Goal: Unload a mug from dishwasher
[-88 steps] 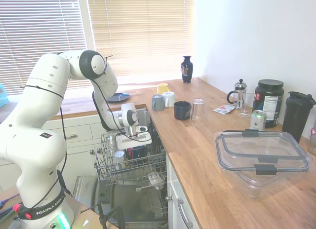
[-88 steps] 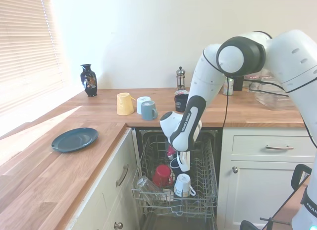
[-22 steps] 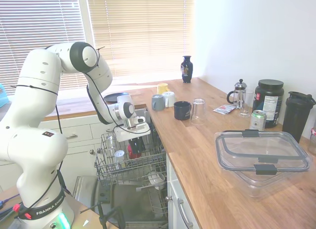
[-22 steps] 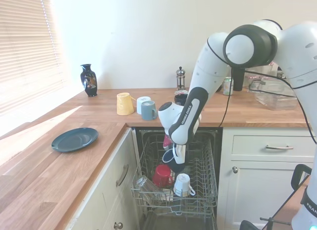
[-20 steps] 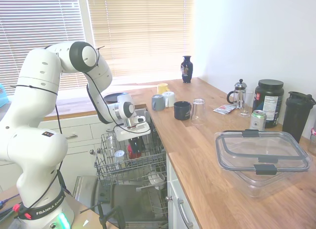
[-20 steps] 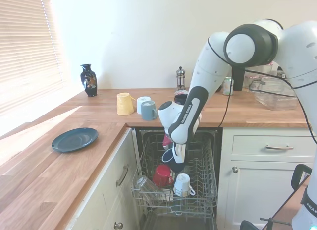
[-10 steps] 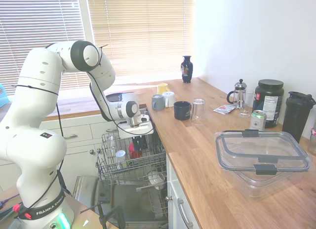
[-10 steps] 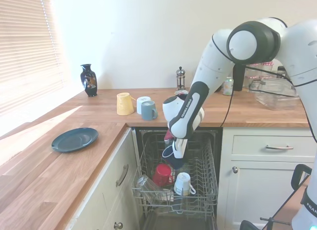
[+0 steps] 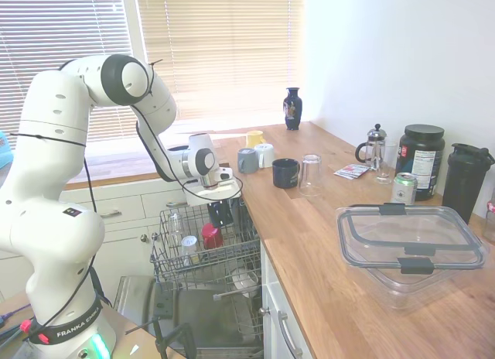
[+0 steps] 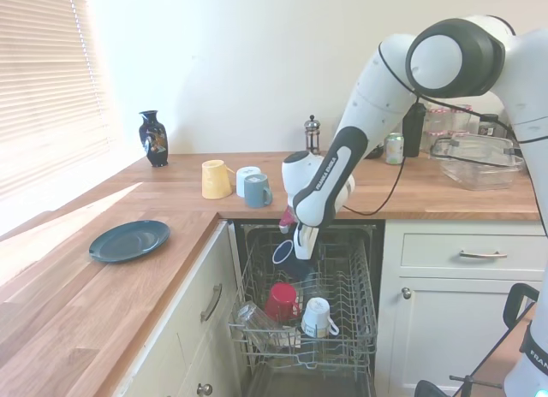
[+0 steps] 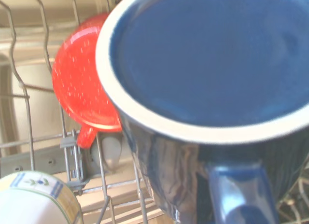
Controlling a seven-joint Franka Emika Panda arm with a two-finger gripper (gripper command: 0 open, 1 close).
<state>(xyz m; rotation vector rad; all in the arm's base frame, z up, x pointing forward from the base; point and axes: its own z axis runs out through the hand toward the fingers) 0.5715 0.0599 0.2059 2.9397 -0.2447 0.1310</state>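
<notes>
While it hangs above the wire rack (image 10: pixel 342 316) of the dishwasher (image 10: pixel 364 239), the gripper (image 10: pixel 300 250) is clenched on the mug (image 10: pixel 289 258), which is lifted clear of the rack and tilted. That mug is dark navy, nearly black from afar, with a pale ring around its base facing out in the second exterior view. From close by, the wrist view shows the mug (image 11: pixel 207 89) as glossy deep blue, its white ring circling a blue base, with a thick side handle running down its wall.

Below the mug, a red cup (image 10: pixel 280 301) sits upside down in the rack, and a white mug (image 10: pixel 316 317) lies just beside it toward the cabinet drawers (image 10: pixel 462 256). Only the wrist view shows the red cup's (image 11: pixel 79 89) speckled base and the green-and-yellow band on the white mug (image 11: pixel 36 200).

From the first exterior view, the mug (image 9: pixel 220 213) is a dark shape under the gripper (image 9: pixel 219 198), partly hidden by it, close to the worktop (image 9: pixel 309 243) edge. The first exterior view shows a similar dark mug (image 9: pixel 285 172), an upturned glass (image 9: pixel 310 174), a French press (image 9: pixel 374 147) and a clear lidded box (image 9: pixel 410 247) on the worktop. The second exterior view shows a blue plate (image 10: pixel 128 240) on the worktop beside the dishwasher.
</notes>
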